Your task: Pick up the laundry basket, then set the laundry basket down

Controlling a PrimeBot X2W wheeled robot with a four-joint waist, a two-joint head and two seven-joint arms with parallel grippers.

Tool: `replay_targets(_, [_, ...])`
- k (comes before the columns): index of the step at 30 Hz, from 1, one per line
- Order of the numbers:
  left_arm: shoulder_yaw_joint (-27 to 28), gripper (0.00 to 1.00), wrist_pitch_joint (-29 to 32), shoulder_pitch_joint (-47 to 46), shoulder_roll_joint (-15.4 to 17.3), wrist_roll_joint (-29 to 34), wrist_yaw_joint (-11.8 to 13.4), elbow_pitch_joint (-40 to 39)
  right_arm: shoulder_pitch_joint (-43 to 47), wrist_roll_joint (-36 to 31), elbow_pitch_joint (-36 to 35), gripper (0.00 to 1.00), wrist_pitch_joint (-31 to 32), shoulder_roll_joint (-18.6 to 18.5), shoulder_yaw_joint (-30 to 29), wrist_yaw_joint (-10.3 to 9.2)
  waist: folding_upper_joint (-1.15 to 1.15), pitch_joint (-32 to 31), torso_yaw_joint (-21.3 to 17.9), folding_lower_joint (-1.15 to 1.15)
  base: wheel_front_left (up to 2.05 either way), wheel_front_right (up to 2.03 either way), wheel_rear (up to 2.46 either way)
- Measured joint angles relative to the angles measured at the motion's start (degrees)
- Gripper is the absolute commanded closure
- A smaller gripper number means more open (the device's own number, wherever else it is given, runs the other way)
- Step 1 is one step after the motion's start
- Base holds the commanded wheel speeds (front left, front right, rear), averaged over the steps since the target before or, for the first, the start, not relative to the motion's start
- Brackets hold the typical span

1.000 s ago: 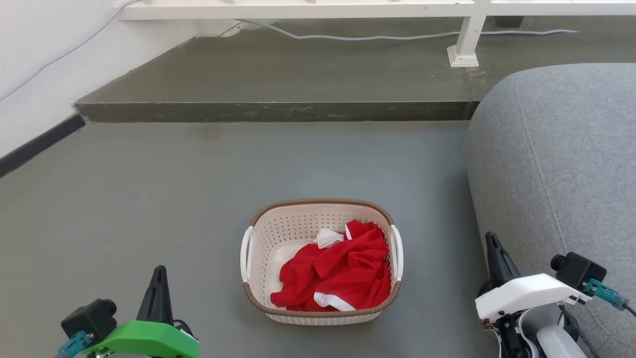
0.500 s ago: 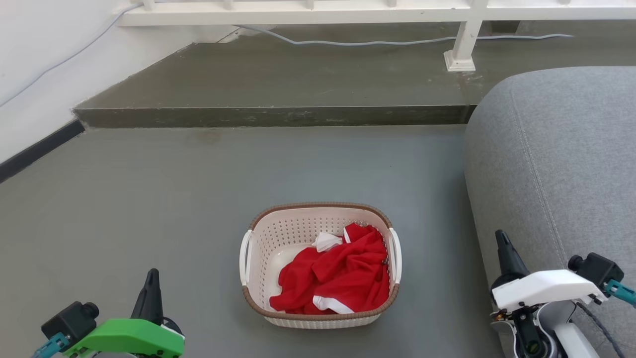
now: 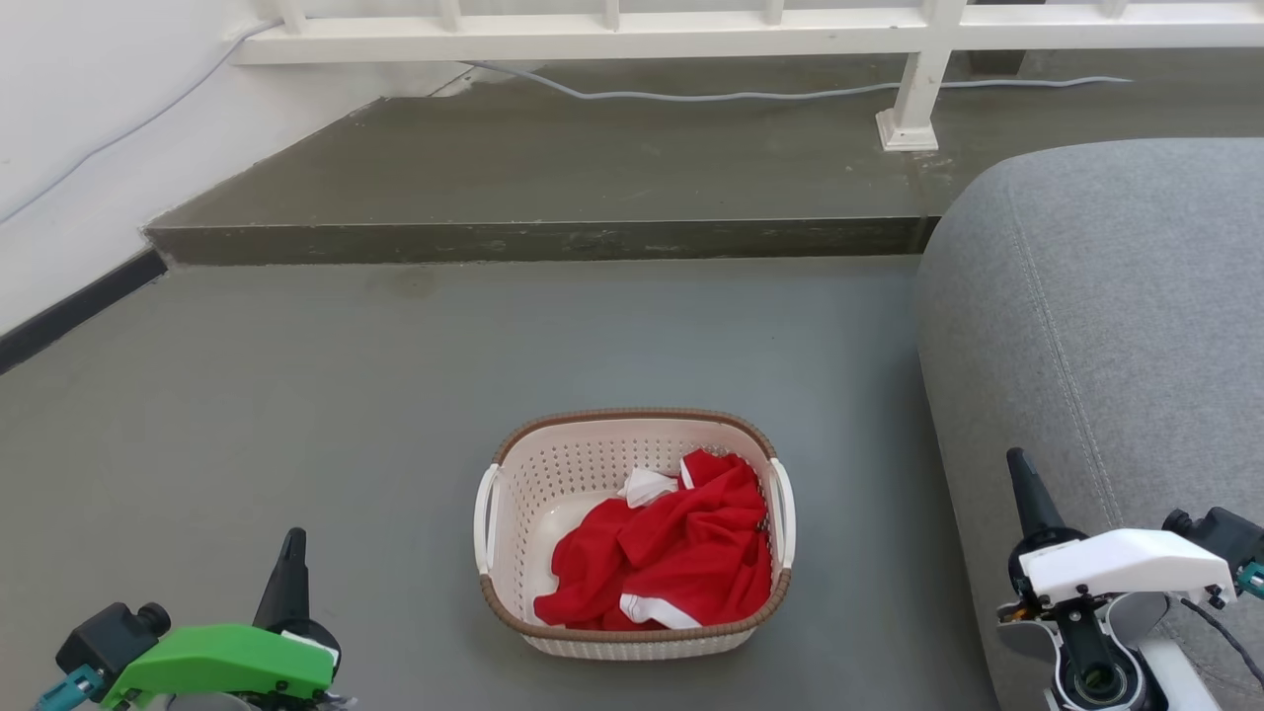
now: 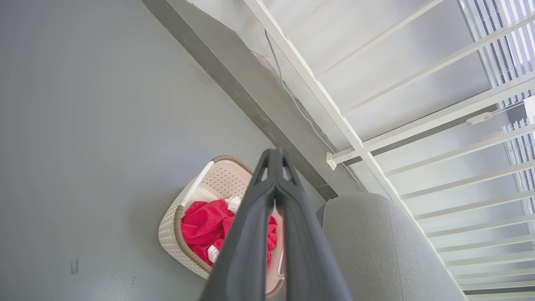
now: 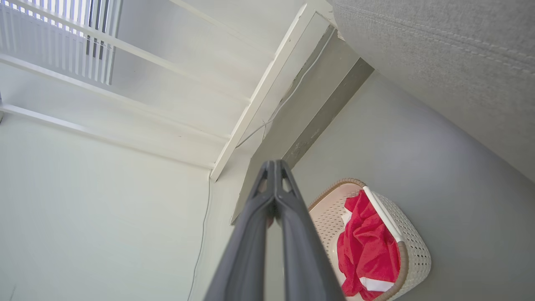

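The laundry basket point(image 3: 592, 459) sits on the floor point(image 3: 296, 395) near the sofa point(image 3: 1086, 296); left hand point(image 3: 293, 541) and right hand point(image 3: 1018, 466) flank it, both pinched closed, empty

Grey floor point(image 3: 395, 375) all round, and at three o'clock a grey sofa point(image 3: 1106, 316) bulks in. Up at twelve a dark raised step point(image 3: 553, 240) runs across, white railing point(image 3: 691, 35) above it, a grey cable point(image 3: 750, 96) lying along beneath. White wall point(image 3: 79, 118) and black baseboard point(image 3: 74, 296) at ten.
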Motion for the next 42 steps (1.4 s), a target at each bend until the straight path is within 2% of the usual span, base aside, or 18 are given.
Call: replay_targets(42, [4.5,1.00,6.8,-4.2,0.6,-34.1,-6.0,3.5,-2.7,31.9,0.3,1.00,6.6,-1.3,-7.7,6.21,0.00,-2.2,-0.9,0.00,0.00,0.00,0.00])
